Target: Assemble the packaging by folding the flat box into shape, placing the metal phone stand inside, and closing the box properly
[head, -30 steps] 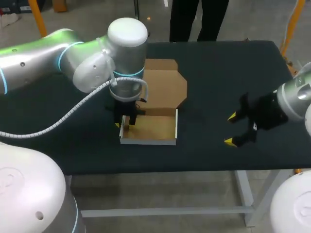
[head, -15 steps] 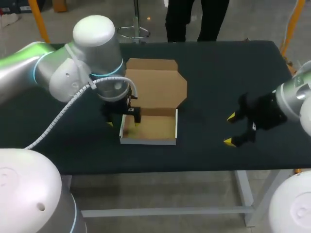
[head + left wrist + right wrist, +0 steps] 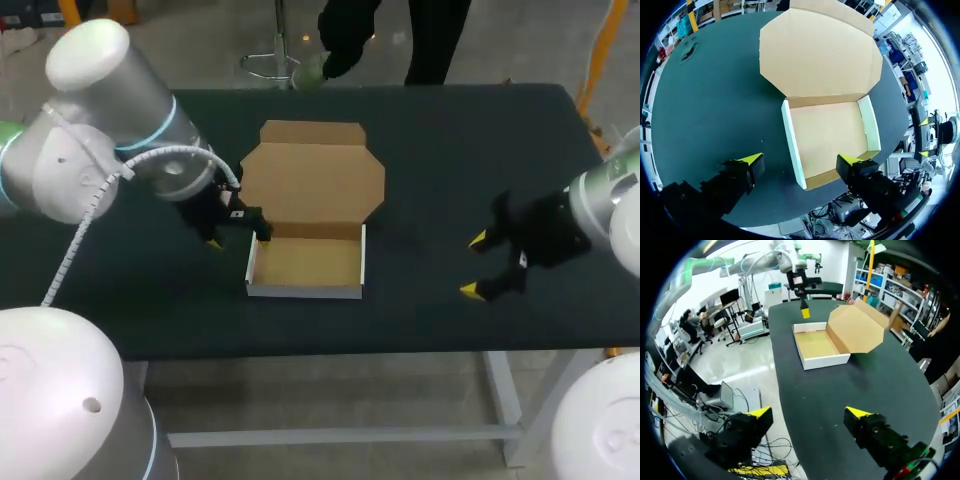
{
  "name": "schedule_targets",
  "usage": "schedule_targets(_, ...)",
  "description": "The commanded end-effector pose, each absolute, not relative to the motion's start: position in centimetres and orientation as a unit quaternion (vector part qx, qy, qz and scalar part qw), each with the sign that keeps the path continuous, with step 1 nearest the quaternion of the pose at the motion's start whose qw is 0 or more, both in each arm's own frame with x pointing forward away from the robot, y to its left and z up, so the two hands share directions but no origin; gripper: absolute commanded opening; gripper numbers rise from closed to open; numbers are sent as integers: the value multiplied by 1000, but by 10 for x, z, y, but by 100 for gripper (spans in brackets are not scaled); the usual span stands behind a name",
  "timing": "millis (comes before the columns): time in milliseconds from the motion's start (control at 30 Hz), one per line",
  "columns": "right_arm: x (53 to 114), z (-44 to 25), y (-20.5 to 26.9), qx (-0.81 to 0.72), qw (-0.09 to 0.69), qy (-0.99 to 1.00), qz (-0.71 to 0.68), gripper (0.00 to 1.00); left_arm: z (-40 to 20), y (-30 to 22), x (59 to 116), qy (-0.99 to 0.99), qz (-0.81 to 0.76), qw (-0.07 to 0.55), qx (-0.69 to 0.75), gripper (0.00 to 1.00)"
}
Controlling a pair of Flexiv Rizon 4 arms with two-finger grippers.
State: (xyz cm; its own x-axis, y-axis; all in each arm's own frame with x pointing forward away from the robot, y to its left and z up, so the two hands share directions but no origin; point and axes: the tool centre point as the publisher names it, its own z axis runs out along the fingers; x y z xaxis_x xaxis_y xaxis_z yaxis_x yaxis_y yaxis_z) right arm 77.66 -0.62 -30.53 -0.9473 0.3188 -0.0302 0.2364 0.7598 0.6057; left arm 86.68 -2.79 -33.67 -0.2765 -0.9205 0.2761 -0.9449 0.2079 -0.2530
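The cardboard box stands folded into a shallow tray at the table's middle. Its lid stands open, tilted back behind it. My left gripper hovers open just left of the tray's left wall, holding nothing. In the left wrist view the box lies ahead of that gripper, the white side wall running between the spread fingers without contact. My right gripper hangs open over bare table, well right of the box. From the right wrist the box sits far ahead of that gripper. No phone stand shows on the table.
The dark table is bare around the box on both sides. Beyond its far edge a person's foot is lifted, in a pale, blurred shoe.
My left gripper opened and drew back leftward from the tray's left wall, the arm swinging left. A person's lifted foot appeared beyond the far edge. The right arm stayed put.
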Motion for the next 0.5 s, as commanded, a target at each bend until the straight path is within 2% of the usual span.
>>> schedule_targets(33, 769, -302, -7, 159, 78, 932, 315, 100, -310, -2, 841, -775, 264, 73, 569, 100)
schedule_targets(233, 767, -296, -10, 173, 79, 928, 319, 100, -284, 18, 824, -793, 276, 94, 534, 100)
schedule_targets(500, 761, -289, -13, 186, 80, 926, 317, 100, -263, 47, 801, -818, 289, 93, 489, 100)
